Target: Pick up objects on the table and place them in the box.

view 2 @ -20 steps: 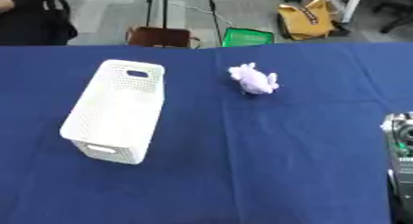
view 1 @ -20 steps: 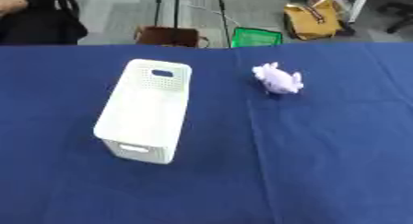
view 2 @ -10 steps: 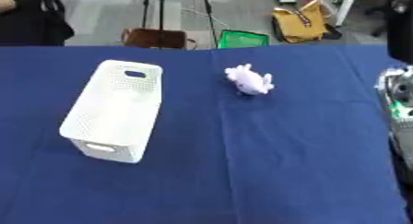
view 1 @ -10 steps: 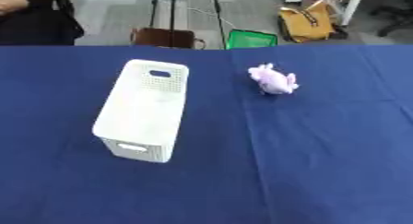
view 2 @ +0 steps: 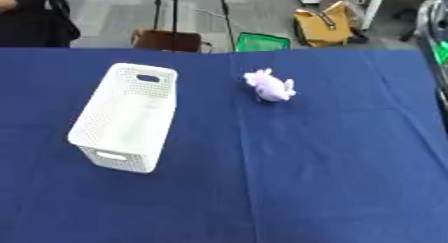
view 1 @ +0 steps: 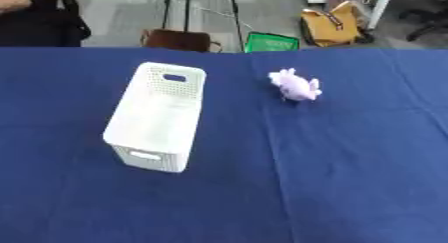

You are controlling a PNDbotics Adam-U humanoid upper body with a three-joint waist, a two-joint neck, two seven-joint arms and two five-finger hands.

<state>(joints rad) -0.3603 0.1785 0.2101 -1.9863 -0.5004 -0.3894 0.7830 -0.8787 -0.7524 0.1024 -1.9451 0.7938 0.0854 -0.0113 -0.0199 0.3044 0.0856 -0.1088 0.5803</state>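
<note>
Lilac plush toy [view 2: 269, 86], small and soft with stubby limbs, lies on the blue cloth-covered desk [view 2: 332, 177], off to the left of the right hand [view 2: 433, 17] and a little nearer the robot than it. Bare cloth separates the two, and nothing touches the toy.

The right hand shows only in the right eye view, as a blurred grey and silver strip at the right edge by the far corner of the desk, with a green patch on it. Whether its fingers are spread, curled or closed on anything cannot be told; nothing can be seen in it. The left hand shows in neither view.

A white perforated plastic box [view 2: 115, 159], long and narrow with its open top facing up, stands further left from the hand, to the left of the toy and well apart from it. It has a cut-out handle in each short end. Its far end lies level with the toy, and its near end reaches toward the robot and slightly left. Its inside looks white and bare, as far as can be seen.

Beyond the desk, on the floor to the left of the hand, stand a yellow bag [view 1: 332, 24], a green mesh crate [view 1: 271, 42] and a brown seat-like thing [view 1: 179, 39].
</note>
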